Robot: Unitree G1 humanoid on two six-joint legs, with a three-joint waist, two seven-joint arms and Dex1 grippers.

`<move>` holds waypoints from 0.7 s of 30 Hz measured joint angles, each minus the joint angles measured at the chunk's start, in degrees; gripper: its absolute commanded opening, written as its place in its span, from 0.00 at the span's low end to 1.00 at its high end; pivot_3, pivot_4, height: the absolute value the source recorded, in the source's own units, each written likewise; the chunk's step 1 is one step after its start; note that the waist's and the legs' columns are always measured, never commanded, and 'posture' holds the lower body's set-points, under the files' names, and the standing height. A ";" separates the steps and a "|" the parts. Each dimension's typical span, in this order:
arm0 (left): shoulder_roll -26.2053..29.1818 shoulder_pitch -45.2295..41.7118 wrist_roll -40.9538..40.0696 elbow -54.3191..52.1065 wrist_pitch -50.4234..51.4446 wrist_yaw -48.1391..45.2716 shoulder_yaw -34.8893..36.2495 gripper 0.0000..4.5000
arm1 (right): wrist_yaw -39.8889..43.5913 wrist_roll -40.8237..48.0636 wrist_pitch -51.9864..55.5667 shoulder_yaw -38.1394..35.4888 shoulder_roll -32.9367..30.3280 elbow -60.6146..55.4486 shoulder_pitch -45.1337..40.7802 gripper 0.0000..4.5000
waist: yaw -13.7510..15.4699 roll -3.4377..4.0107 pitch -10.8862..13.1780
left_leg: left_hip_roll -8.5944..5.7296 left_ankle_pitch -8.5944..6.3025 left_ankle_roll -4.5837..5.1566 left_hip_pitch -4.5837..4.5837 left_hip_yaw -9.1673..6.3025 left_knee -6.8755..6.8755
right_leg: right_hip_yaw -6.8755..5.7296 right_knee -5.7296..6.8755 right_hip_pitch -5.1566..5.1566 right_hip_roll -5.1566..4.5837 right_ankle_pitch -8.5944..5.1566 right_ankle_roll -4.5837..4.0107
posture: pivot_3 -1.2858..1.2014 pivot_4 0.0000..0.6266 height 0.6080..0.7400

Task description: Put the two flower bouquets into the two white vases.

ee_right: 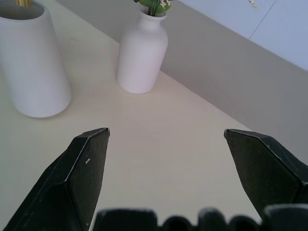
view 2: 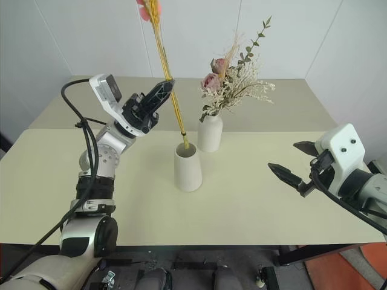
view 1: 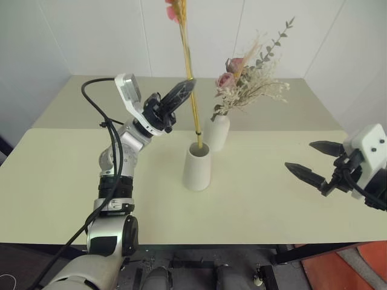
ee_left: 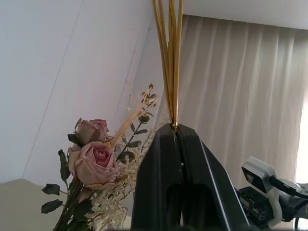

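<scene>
My left gripper (view 1: 188, 84) is shut on the slim bunch of yellow stalks (view 1: 191, 90), whose red flower heads reach the top of the picture. The stalks' lower ends dip into the mouth of the white cone vase (view 1: 197, 167) at the table's middle. Just behind it stands the bottle-shaped white vase (view 1: 217, 133), holding the bouquet of pink roses (view 1: 242, 81) with cream sprigs and green leaves. My right gripper (view 1: 308, 162) hangs open over the table's right side, apart from both vases, with nothing between its fingers.
The pale table (view 1: 72, 175) has a seam running across it behind the cone vase. White walls close off the back. A black cable (view 1: 97, 90) loops from my left arm. Open tabletop lies left and right of the vases.
</scene>
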 measured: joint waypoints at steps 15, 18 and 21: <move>2.77 4.41 6.16 -0.44 -4.37 -8.78 -5.30 0.88 | 6.62 10.30 1.41 -2.66 -0.52 0.39 0.96 1.00 | 0.09 0.00 0.00 | 0.01 0.00 0.01 -0.01 0.00 -0.01 | 0.00 -0.03 0.01 0.00 0.00 0.00 | 0.52 0.24 1.00; 4.66 5.39 7.94 -1.77 -4.72 -8.76 -6.83 0.99 | 7.45 11.67 1.42 -3.09 -0.54 0.28 2.16 1.00 | 0.02 0.00 0.00 | 0.00 0.00 0.01 -0.01 0.00 0.00 | 0.00 -0.01 0.01 0.00 0.00 0.00 | 0.52 0.24 1.00; 7.20 5.87 7.45 -4.44 -2.35 -8.68 -6.80 0.99 | 6.88 11.53 1.36 -3.02 -0.85 0.51 2.10 1.00 | -0.09 0.00 0.00 | 0.02 0.00 0.01 0.04 0.00 -0.01 | 0.00 0.02 0.01 0.01 0.00 0.00 | 0.52 0.24 1.00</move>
